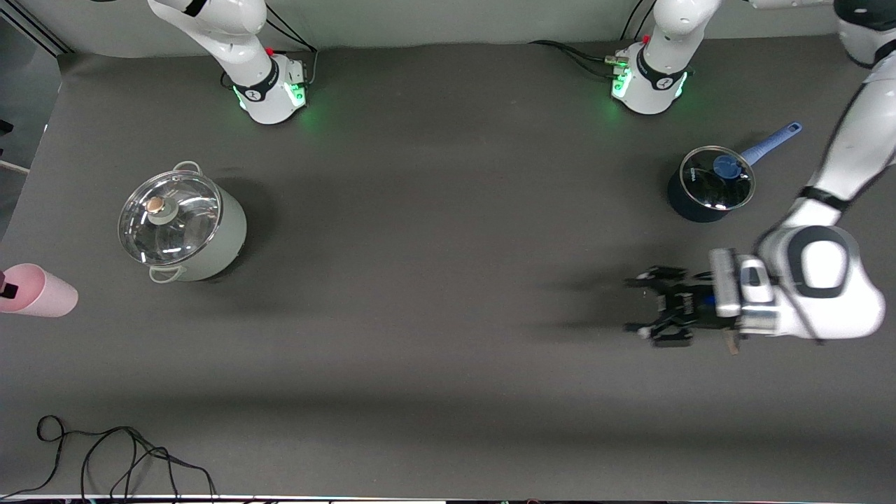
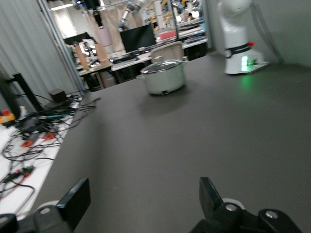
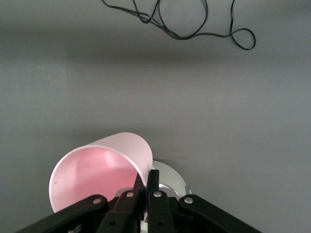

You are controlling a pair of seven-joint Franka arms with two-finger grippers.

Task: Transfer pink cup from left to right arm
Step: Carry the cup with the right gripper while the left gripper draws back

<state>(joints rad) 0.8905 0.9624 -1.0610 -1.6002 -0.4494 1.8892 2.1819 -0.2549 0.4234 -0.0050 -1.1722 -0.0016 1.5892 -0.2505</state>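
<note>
The pink cup (image 1: 40, 292) hangs tilted on its side at the right arm's end of the table, at the edge of the front view. My right gripper (image 1: 8, 288) is shut on its rim. In the right wrist view the fingers (image 3: 154, 180) pinch the cup's wall, one inside and one outside, and the cup's (image 3: 99, 172) open mouth faces the camera. My left gripper (image 1: 640, 306) is open and empty, high over the table at the left arm's end. In the left wrist view its fingers (image 2: 74, 200) stand wide apart with bare table between them.
A large pale-green pot with a glass lid (image 1: 180, 225) stands near the right arm's end; its lid edge (image 3: 171, 178) shows under the cup. A dark saucepan with a blue handle (image 1: 710, 183) stands near the left gripper. A black cable (image 1: 119, 451) lies at the near edge.
</note>
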